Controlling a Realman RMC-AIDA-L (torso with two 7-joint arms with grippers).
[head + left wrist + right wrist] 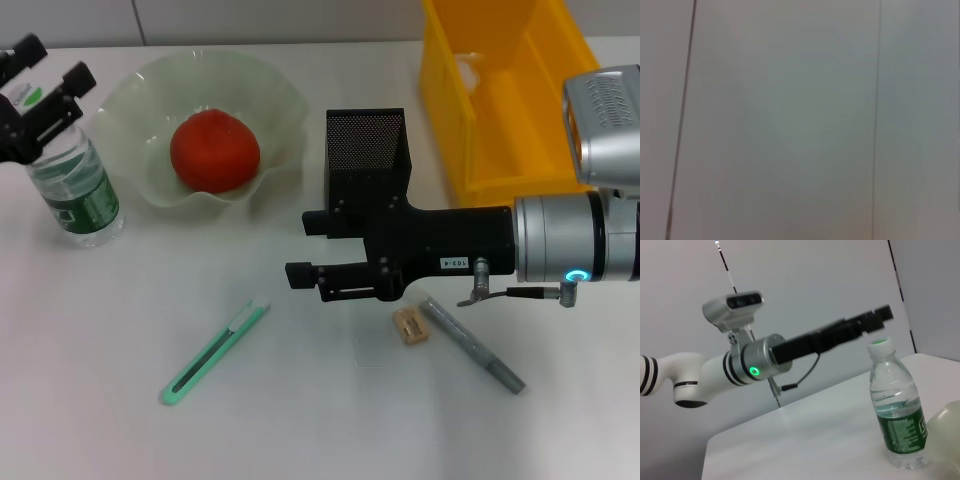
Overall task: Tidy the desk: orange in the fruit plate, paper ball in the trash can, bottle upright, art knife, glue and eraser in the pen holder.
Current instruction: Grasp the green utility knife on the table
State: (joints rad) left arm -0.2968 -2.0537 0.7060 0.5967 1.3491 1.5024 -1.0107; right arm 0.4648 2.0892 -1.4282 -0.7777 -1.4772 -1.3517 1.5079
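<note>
Bottle (pixel 72 178) upright, left end effector (pixel 38 85) spread above its cap, right end effector (pixel 300 250) outstretched, empty, parted.

A white table (pixel 100 400) is filling the head view, its matte top running back to a pale grey wall (pixel 250 20) along the far edge. A faint square mark (pixel 372 350) is showing on the tabletop near the front. Thin dark seams (pixel 682 115) are running down the wall panels in the left wrist view, while the right wrist view is catching the same wall (pixel 815 280) rising behind the table's edge (pixel 805 440).
</note>
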